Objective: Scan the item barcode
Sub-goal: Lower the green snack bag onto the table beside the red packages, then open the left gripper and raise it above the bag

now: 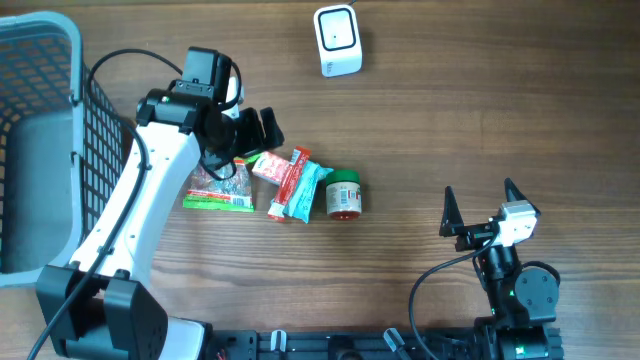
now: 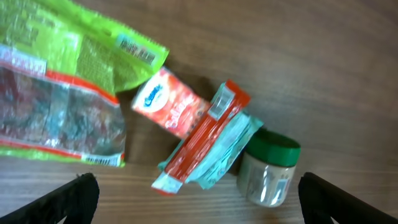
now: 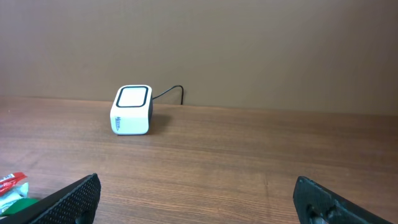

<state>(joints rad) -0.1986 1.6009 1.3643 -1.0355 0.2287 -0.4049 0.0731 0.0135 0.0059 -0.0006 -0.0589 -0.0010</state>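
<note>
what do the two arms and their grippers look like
Left arm: white links, black joints, black cable alongside. Right arm: mostly black, white wrist block, looping black cable, small green light. Both have black fingers.

From overhead, your left arm [image 1: 150,190] covers the upper corner of the green bag [image 1: 222,190], and the basket [image 1: 40,60] runs off the left edge. In the left wrist view the bag spills past the top and left edges; its white label strip [image 2: 135,48] is too blurred to read (so is the label on the jar [image 2: 268,177]). Of the left hand [image 2: 198,202] you get only the fingertips [image 2: 74,199], at the bottom corners. In the right wrist view a red packet [image 3: 10,181] and a green thing [image 3: 15,206] are clipped at the lower left corner.
</note>
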